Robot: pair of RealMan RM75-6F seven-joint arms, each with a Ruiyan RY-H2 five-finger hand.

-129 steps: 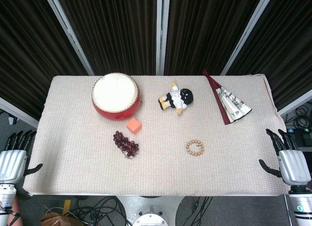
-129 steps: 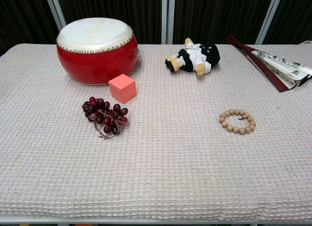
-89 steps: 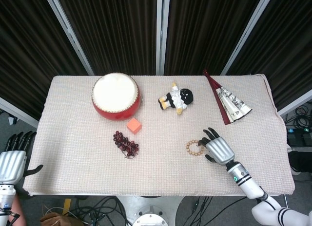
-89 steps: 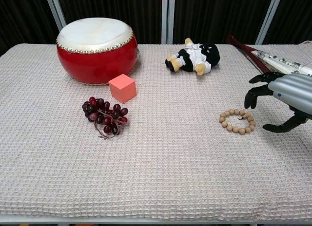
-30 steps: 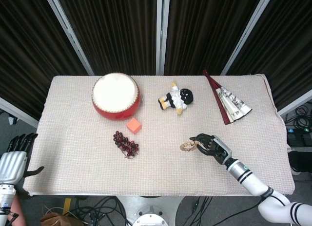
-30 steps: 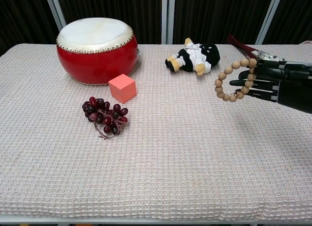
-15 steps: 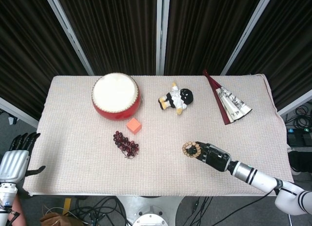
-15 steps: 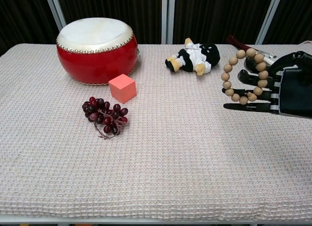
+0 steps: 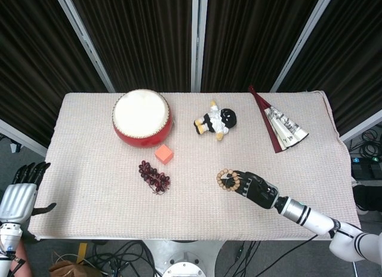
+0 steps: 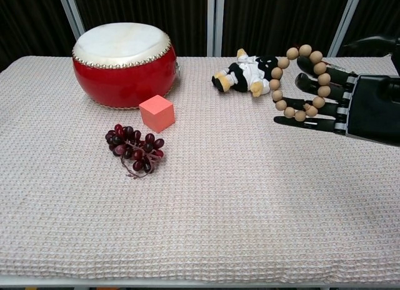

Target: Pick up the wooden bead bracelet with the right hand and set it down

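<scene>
The wooden bead bracelet hangs in the air as a loop of light round beads, draped over the fingers of my right hand. In the head view the bracelet shows at the tip of my right hand, above the cloth right of centre. The hand's dark fingers reach leftward and hold the loop well above the table. My left hand hangs off the table's left front corner, fingers apart and holding nothing; the chest view does not show it.
A red drum, a pink cube and a bunch of dark grapes sit on the left half. A doll lies at the back centre, a folded fan at the back right.
My right hand has carried the bracelet a little further left and slightly higher than half a second ago. The left hand has stayed where it was.
</scene>
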